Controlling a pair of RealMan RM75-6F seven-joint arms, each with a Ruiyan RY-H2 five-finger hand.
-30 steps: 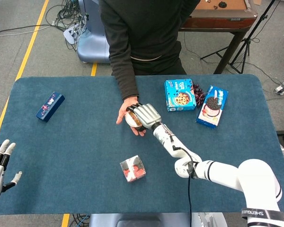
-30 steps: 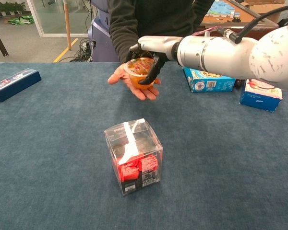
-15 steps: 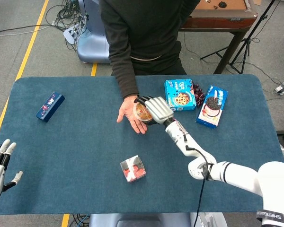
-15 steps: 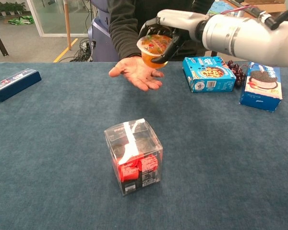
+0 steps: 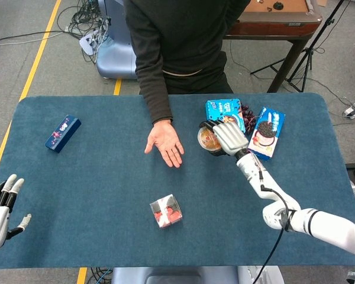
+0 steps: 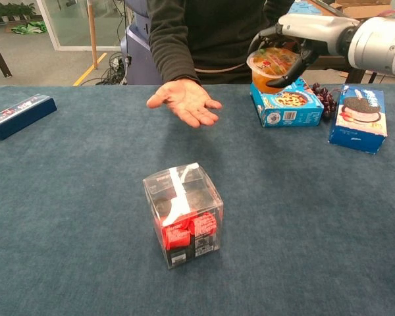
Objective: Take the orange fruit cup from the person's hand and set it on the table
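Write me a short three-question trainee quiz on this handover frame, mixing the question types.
1. True or false: the orange fruit cup rests on the person's palm.
2. Which robot hand holds the cup? A) left robot hand B) right robot hand
3. Fill in: in the chest view, the cup hangs in the air above the ____ box printed with cookies.

Key
1. False. The palm is bare and the cup is off to one side, in the robot's grasp.
2. B. The left one sits open at the table's near edge, holding nothing.
3. Blue.
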